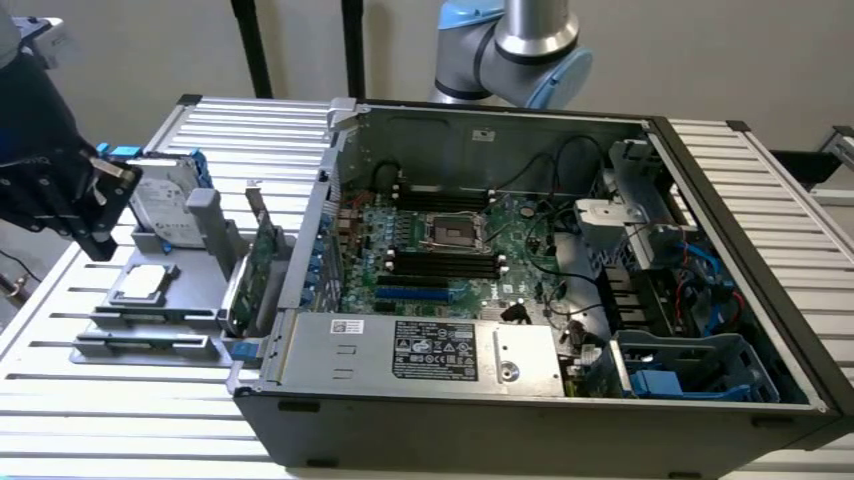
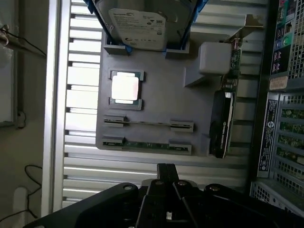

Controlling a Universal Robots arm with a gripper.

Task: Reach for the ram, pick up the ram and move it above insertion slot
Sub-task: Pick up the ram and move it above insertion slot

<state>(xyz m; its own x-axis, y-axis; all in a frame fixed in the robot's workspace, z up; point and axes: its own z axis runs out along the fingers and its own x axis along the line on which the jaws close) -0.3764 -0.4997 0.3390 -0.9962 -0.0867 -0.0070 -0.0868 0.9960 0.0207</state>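
Over the bench (image 1: 134, 420) edge at the exterior view's left: hand (image 1: 94, 240) clenched, grasping nothing.
Ram (image 2: 148, 145): seated in the nearest clips of the grey holder (image 2: 161, 95), near the hand, not touched.
Processor (image 2: 125, 88): flat on the holder, beyond the ram.
Hard drive (image 2: 137, 23): at the holder's far end.
Insertion slot (image 1: 441, 264): black, inside the open computer case (image 1: 534, 420), well apart from the hand.

Fixture (image 2: 161, 102) at exterior view's left of case (image 1: 534, 425); ram (image 2: 147, 145) in fixture, near processor (image 2: 125, 88).
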